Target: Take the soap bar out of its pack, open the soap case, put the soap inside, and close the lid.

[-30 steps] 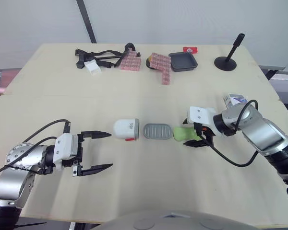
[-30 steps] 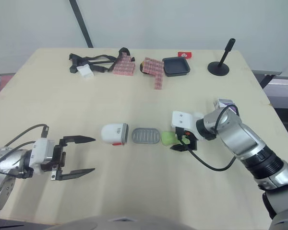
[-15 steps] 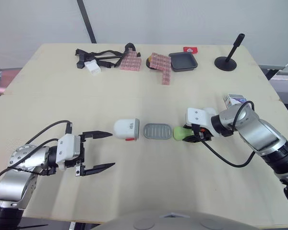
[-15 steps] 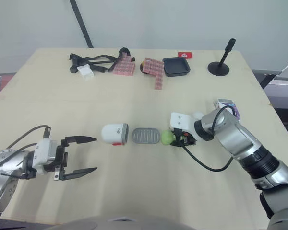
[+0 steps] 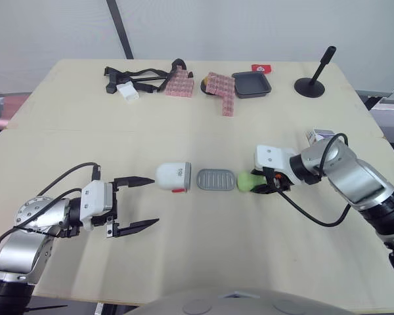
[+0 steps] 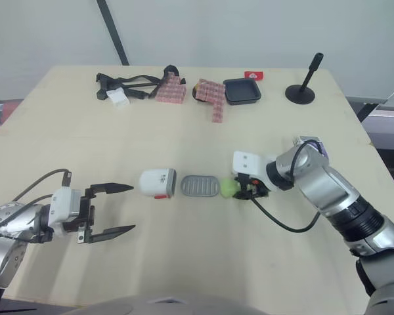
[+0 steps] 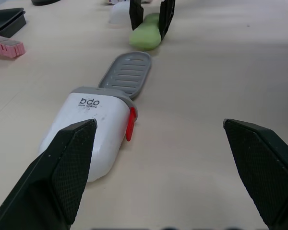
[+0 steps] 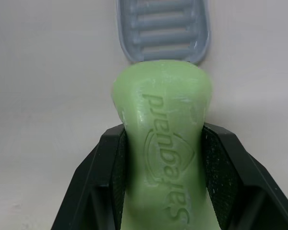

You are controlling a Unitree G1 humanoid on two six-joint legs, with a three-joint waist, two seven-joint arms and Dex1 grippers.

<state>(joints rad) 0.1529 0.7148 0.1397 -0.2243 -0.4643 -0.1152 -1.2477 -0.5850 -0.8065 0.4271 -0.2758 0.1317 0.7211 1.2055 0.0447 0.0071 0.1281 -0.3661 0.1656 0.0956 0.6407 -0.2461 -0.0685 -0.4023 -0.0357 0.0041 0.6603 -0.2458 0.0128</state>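
Now right claw point(image 8: 164, 191) pinches green soap point(image 8: 163, 148) beside tray point(image 8: 162, 28)

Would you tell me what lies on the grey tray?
The tray's ribs are bare; the soap, gripped by the right fingers, lies at its end. Inside the cover is hidden.

A pale green oval soap bar point(image 8: 159, 96), embossed "Safeguard", lies unwrapped and low over the wooden table, pinched at its sides between the two black fingers of the right gripper point(image 8: 164, 139). Its free end points at the grey ribbed oval tray point(image 5: 216, 179) of the soap case and lies just beside that tray's near end; whether they touch cannot be told. The tray lies flat, its other end just short of the mouth of the white rounded plastic case shell point(image 5: 173, 176). The shell is printed "bdo", has a red latch, and lies on its side. The white-and-blue soap pack point(image 6: 308, 141) sits near the table's right edge, partly hidden.
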